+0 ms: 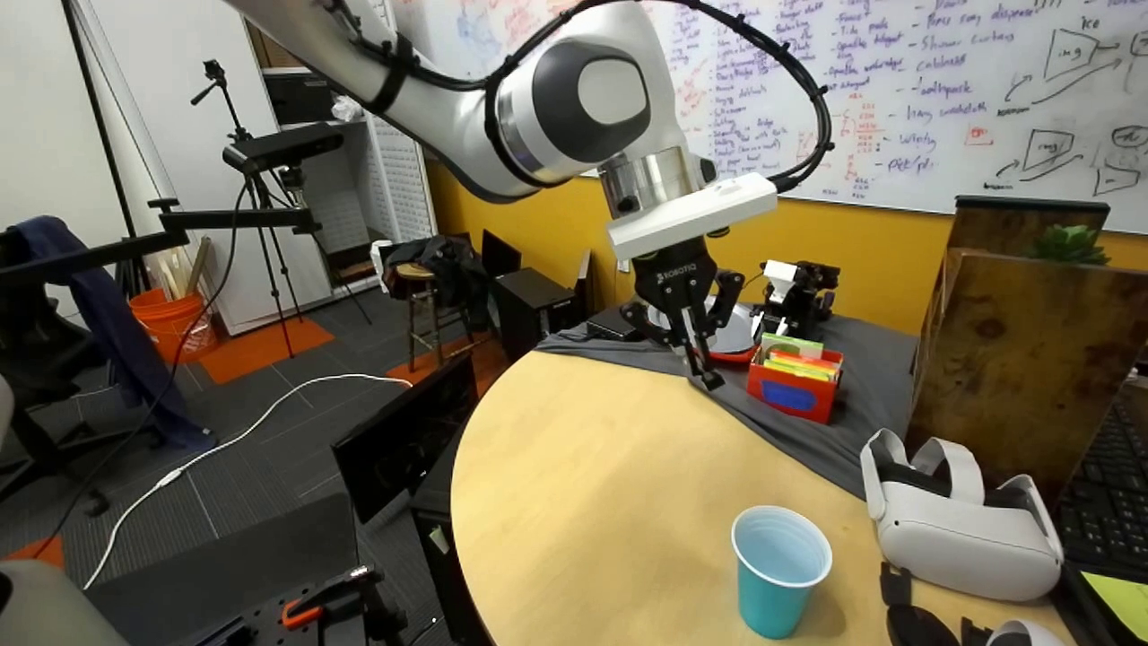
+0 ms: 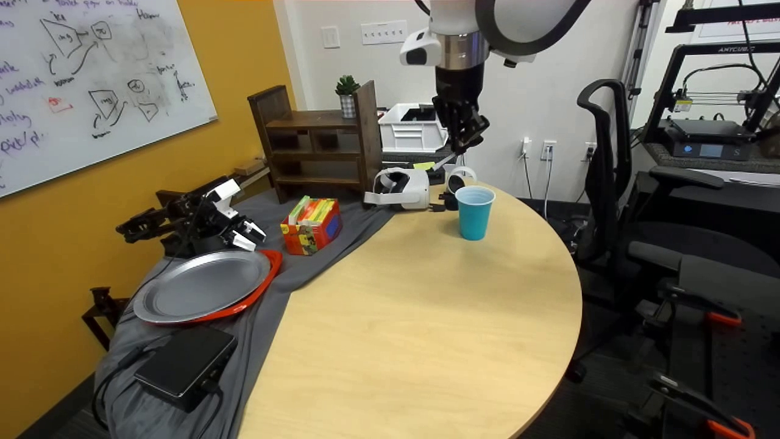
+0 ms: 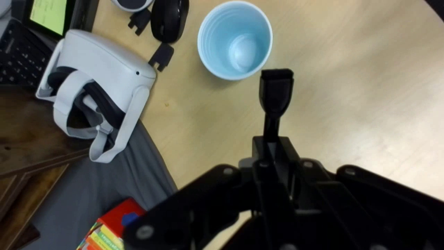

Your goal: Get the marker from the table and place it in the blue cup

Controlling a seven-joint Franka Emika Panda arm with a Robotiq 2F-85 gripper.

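Observation:
My gripper is shut on a dark stick-shaped thing that I take for the marker. Its dark end juts past the fingertips, and the rest is hidden in the jaws. In the wrist view the marker extends from the gripper towards the cup's rim. The blue cup stands upright on the round tan table, and it also shows in an exterior view. Its pale inside shows in the wrist view. The gripper is above the table, apart from the cup.
A white headset and a black strap lie beside the cup. A red box of cards stands on grey cloth along the table's wall side. A grey plate, a black box and a wooden shelf are also there.

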